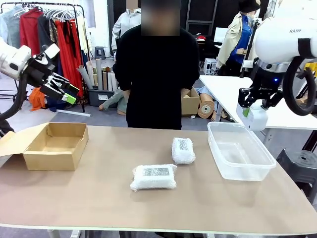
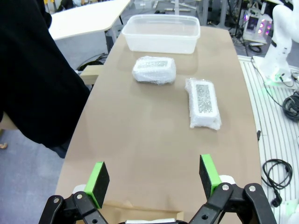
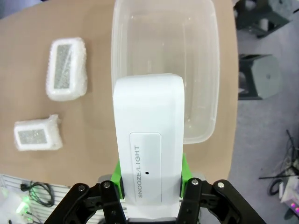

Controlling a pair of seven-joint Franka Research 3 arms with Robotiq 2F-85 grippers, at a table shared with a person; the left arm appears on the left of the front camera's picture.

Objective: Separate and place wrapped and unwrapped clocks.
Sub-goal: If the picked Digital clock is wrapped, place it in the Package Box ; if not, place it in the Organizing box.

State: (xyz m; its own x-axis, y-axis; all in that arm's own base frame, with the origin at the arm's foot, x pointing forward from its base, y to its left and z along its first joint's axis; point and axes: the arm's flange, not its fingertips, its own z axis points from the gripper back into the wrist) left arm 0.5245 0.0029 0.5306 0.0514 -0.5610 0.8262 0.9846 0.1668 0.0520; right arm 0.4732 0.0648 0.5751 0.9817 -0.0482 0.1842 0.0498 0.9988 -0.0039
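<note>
My right gripper (image 1: pixel 251 110) is shut on the bare white clock (image 1: pixel 256 120) and holds it above the far end of the clear plastic tub (image 1: pixel 247 171). In the right wrist view the clock (image 3: pixel 149 140), marked SNOOZE/LIGHT, stands between the green pads over the tub (image 3: pixel 212 70). Two bubble-wrapped clocks lie mid-table, a longer one (image 1: pixel 153 177) nearer me and a smaller one (image 1: pixel 183 150) beyond it. My left gripper (image 1: pixel 63 93) hangs open and empty, high above the table's left end, beyond the cardboard box (image 1: pixel 54 146). Its view shows both bundles (image 2: pixel 203 102) (image 2: pixel 154 70).
An open cardboard box sits at the table's left end, its flap hanging past the edge. A person in black (image 1: pixel 153 74) stands at the far side, hands down. Bare tabletop (image 1: pixel 99 198) lies between box and bundles. A white table (image 1: pixel 233 89) stands behind the tub.
</note>
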